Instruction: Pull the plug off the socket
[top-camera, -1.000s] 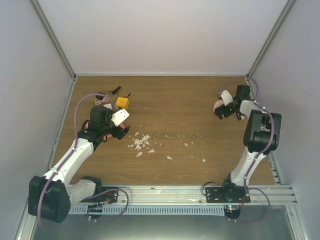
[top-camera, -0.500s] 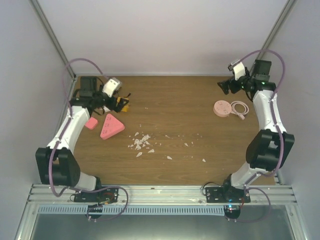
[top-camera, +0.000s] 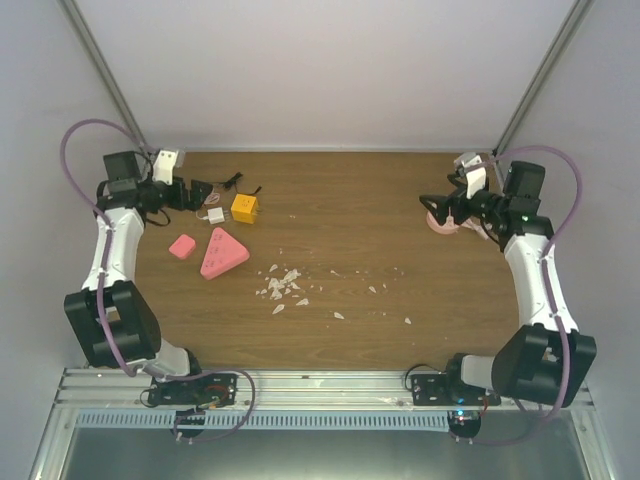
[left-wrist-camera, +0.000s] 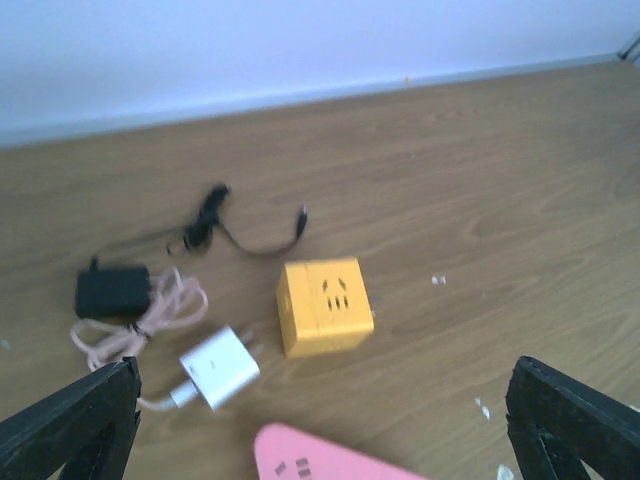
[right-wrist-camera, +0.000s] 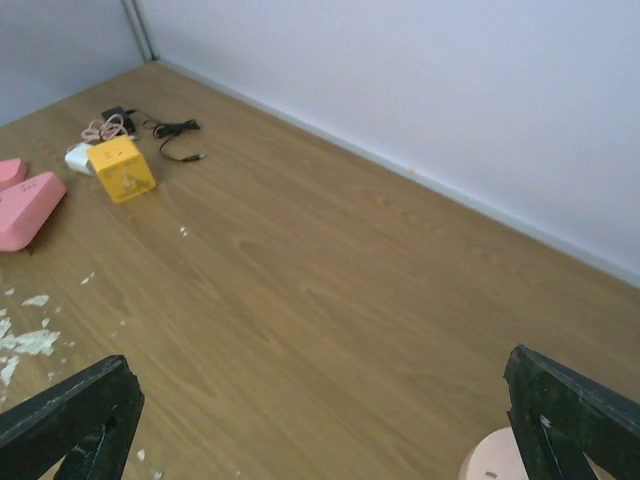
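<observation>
Left arm reaches up along the table's left edge with its wrist turned inward. The left gripper (top-camera: 193, 192) sits near the far left corner, jaws wide apart and holding nothing. The right arm mirrors it on the right edge. The right gripper (top-camera: 436, 207) is also spread wide and empty, hanging above a round pink disc (right-wrist-camera: 497, 462) near the far right corner.

The socket (top-camera: 222, 252) lies flat toward the left edge, just beside a small pink block (top-camera: 182, 246). A yellow cube (left-wrist-camera: 322, 305) and a white charger (left-wrist-camera: 218, 367) sit between it and the far edge. White crumbs (top-camera: 281, 284) are scattered mid-table.
</observation>
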